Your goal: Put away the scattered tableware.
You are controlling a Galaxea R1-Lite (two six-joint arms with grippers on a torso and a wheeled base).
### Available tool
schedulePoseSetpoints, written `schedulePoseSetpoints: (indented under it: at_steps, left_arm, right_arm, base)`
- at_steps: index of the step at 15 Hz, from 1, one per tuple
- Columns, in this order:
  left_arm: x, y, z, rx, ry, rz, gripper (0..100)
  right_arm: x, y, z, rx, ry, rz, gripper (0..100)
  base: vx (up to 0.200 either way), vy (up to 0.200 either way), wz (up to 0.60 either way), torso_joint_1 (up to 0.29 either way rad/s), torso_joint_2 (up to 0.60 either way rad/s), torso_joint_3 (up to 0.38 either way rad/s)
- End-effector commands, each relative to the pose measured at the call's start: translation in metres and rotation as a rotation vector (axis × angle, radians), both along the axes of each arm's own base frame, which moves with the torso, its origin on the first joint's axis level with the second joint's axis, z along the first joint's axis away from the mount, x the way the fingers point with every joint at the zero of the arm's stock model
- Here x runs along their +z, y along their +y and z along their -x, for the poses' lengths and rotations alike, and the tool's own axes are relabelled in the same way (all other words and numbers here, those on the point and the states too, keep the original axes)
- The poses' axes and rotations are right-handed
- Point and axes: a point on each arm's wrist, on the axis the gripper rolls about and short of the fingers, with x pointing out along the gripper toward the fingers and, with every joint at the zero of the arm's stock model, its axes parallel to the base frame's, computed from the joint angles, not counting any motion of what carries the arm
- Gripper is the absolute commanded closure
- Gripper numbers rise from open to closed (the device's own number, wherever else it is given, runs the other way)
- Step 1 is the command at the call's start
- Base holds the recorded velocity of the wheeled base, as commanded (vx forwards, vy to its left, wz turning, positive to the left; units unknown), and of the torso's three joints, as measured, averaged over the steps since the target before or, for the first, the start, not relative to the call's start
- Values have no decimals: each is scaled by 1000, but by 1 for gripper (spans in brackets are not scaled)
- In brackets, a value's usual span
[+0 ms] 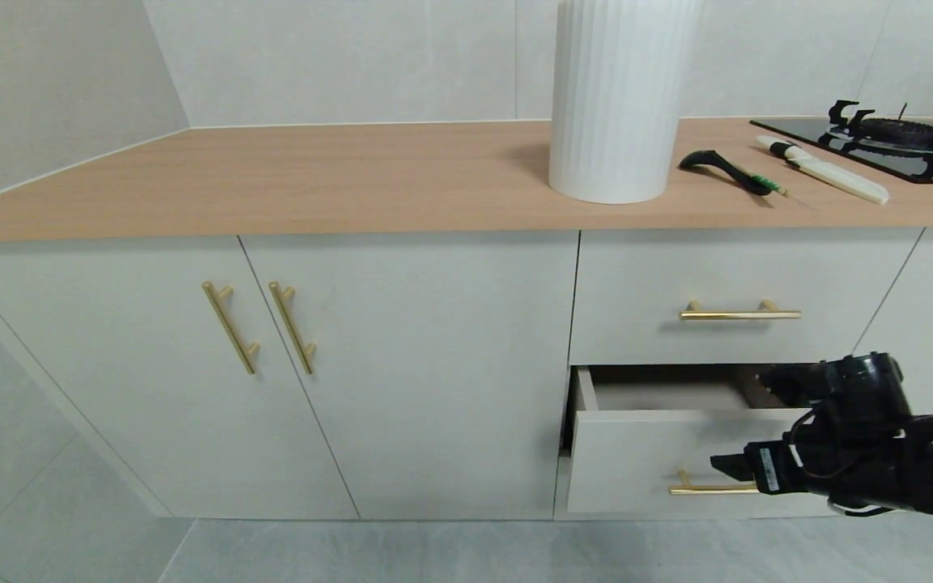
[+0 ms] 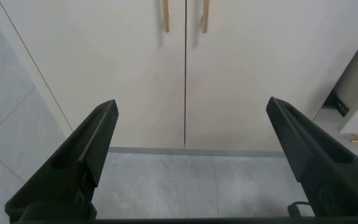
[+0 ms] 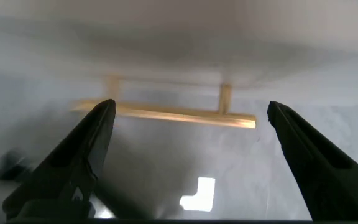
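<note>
Your right gripper point(image 3: 185, 155) sits at the partly open lower drawer point(image 1: 636, 453), fingers point(image 3: 82, 149) spread apart near its gold handle point(image 3: 166, 114). Your left gripper point(image 2: 188, 155) faces the cabinet doors point(image 2: 185, 62), fingers also apart. Farther back on the countertop point(image 1: 313, 174), a black ladle point(image 1: 724, 170) and a white knife point(image 1: 827, 172) lie beside a ribbed white cylinder point(image 1: 616, 97).

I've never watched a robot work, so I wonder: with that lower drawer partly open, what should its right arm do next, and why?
Probably ease the right gripper forward and shut it on the gold handle: its fingers are open, the handle lies ahead between them, and the lower drawer is only partly out.
</note>
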Motion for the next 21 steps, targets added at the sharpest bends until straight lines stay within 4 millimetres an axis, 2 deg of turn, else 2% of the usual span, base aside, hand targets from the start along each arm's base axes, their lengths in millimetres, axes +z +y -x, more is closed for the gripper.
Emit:
schedulePoseSetpoints:
  at_steps: [1,5,10,14,17,21]
  left_arm:
    - [0,0,0,1,1,0,0]
    - [0,0,0,1,1,0,0]
    - [0,0,0,1,1,0,0]
    - [0,0,0,1,1,0,0]
    - [0,0,0,1,1,0,0]
    - [0,0,0,1,1,0,0]
  right_arm:
    - [76,10,36,87,-183,-97,0]
    - [67,17,26,63,-197,-91,0]
    - [27,27,2,0,-167,-14,0]
    - [0,32,-14,-12,-237,-26,0]
    - [-8,32,-17,-43,-261,-7,0]
    - [-8,32,-17,-42,-261,-7,0]
  base:
    - [0,0,0,0,0,0]
    - [0,0,0,0,0,0]
    - [0,0,0,0,0,0]
    - [0,0,0,0,0,0]
    - [0,0,0,0,0,0]
    - [0,0,0,0,0,0]
